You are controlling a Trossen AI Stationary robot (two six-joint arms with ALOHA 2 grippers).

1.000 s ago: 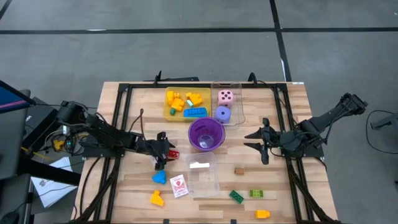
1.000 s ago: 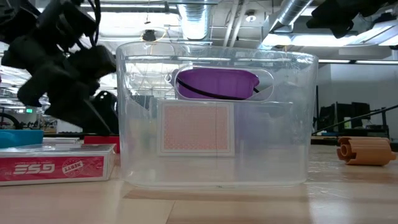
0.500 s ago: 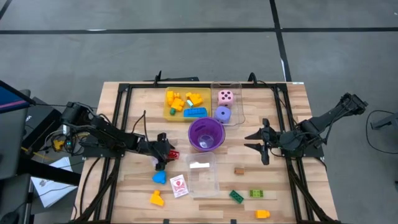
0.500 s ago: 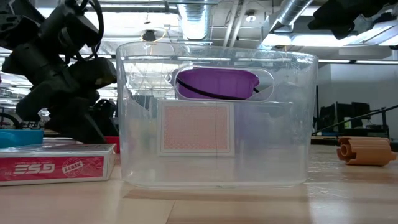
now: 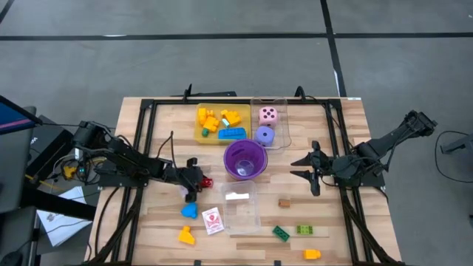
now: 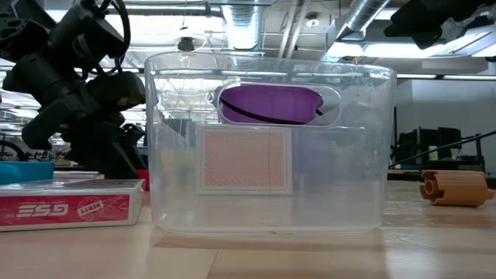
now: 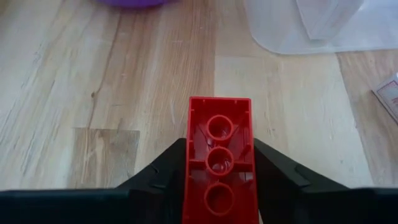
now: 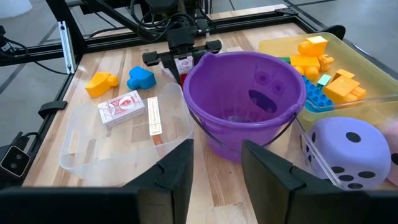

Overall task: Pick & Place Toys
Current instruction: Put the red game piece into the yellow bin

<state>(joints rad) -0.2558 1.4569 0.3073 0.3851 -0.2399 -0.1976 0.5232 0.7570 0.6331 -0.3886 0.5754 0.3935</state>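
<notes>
Left gripper clamped on red brick, fingers pressed to both its sides, low over table. Purple cup just ahead, blue piece nearby. Right gripper empty, jaws parted, facing cup.

left arm: matte black, chunky jointed links, loose black cables looping off it
left gripper: two dark fingers with flat angled pads, pretty blocky
right arm: same black build, slim links, fat round joints
right gripper: black, two pointed fingers forking off a compact wrist block
</notes>
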